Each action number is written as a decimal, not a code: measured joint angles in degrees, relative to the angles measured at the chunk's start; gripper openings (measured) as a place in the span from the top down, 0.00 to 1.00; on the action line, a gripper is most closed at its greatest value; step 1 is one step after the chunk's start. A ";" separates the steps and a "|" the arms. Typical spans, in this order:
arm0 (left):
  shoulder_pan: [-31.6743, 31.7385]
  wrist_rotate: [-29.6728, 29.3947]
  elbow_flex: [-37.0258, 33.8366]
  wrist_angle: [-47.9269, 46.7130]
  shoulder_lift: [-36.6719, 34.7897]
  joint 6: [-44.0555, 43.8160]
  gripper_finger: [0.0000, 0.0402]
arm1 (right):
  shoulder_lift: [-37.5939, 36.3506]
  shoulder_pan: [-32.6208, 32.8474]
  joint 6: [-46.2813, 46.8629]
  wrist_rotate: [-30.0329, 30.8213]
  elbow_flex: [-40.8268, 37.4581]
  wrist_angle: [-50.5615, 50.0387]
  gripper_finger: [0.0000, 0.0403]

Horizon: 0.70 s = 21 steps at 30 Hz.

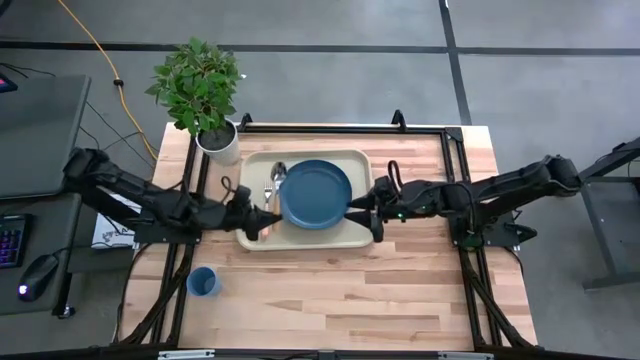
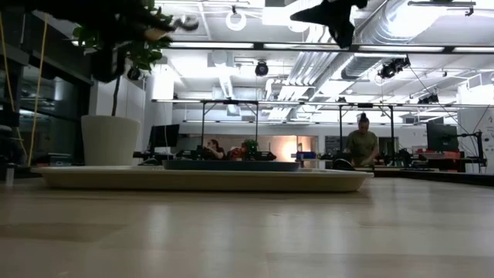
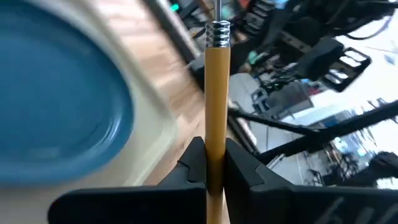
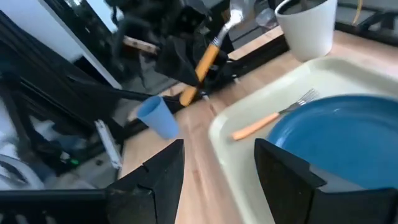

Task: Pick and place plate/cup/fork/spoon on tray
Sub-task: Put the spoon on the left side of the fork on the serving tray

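The dark-blue plate [image 1: 315, 193] lies flat on the beige tray [image 1: 345, 236]. Beside it on the tray lies the fork [image 4: 273, 115], its tines at the plate's rim. The blue cup [image 1: 203, 282] stands on the bare table near the left front. At the tray's left edge my left gripper [image 1: 262, 220] is shut on the orange-handled spoon [image 4: 208, 53]. My right gripper [image 1: 360, 203] is open at the plate's right rim, above the tray, with nothing between its fingers [image 4: 161, 174]. My left gripper pinches the spoon's orange handle [image 3: 216, 134] between its two fingers, toward the handle's free end [image 4: 186, 96]. The fingers come about level from the table's left and lie across the handle. The spoon is lifted clear and tilted, its silver bowl [image 4: 235, 15] uppermost.
A white pot [image 1: 220, 143] with a green plant stands off the tray's far left corner. A black frame [image 1: 455, 150] runs along the table's far and side edges. Bare wood lies in front of the tray.
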 joint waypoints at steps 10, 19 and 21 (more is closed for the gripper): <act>-1.23 -1.78 -0.37 -38.85 -6.67 -20.29 1.00 | 0.00 0.92 4.94 -0.37 -3.00 2.86 0.54; 9.67 11.28 -17.24 -20.86 -14.86 -26.59 1.00 | 0.00 1.06 4.94 -0.37 -3.00 2.94 0.54; 11.28 12.35 -21.45 -13.31 -15.47 -29.91 1.00 | 0.00 1.06 4.92 -0.37 -3.00 2.93 0.54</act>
